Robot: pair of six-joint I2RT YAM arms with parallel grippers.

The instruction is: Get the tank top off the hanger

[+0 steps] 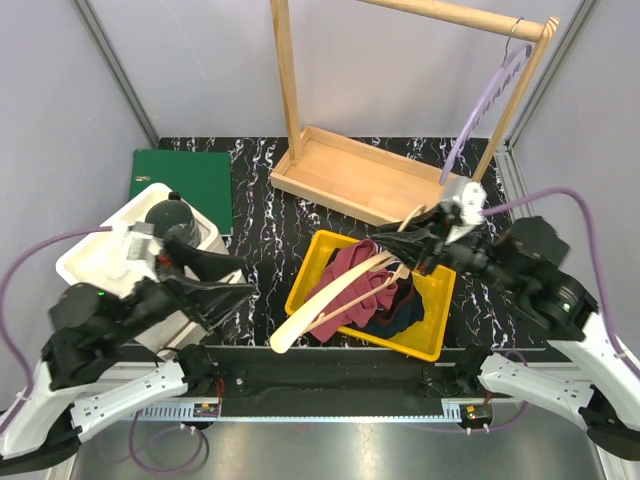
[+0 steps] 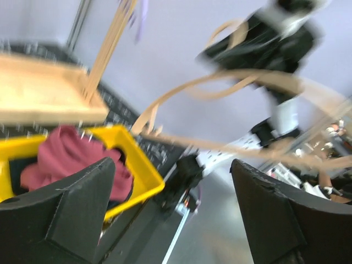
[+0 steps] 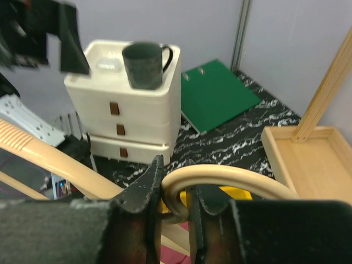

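My right gripper (image 1: pixel 405 240) is shut on the hook end of a beige hanger (image 1: pixel 330 300), which slants down to the left over a yellow bin (image 1: pixel 440 310). The maroon tank top (image 1: pixel 355 265) lies bunched in the bin on darker clothes, under and between the hanger's arms; I cannot tell whether it still hangs on them. The right wrist view shows the jaws (image 3: pixel 179 192) clamped on the hanger's curved hook (image 3: pixel 231 176). My left gripper (image 1: pixel 243 278) is open and empty, left of the bin. The left wrist view (image 2: pixel 173 209) shows the tank top (image 2: pixel 60 157) and hanger (image 2: pixel 187 93).
A wooden clothes rack with a tray base (image 1: pixel 360 175) stands at the back, a purple hanger (image 1: pixel 480 110) on its rail. A white drawer unit (image 1: pixel 120 255) with a dark mug (image 1: pixel 170 215) is at the left, a green folder (image 1: pixel 185 180) behind it.
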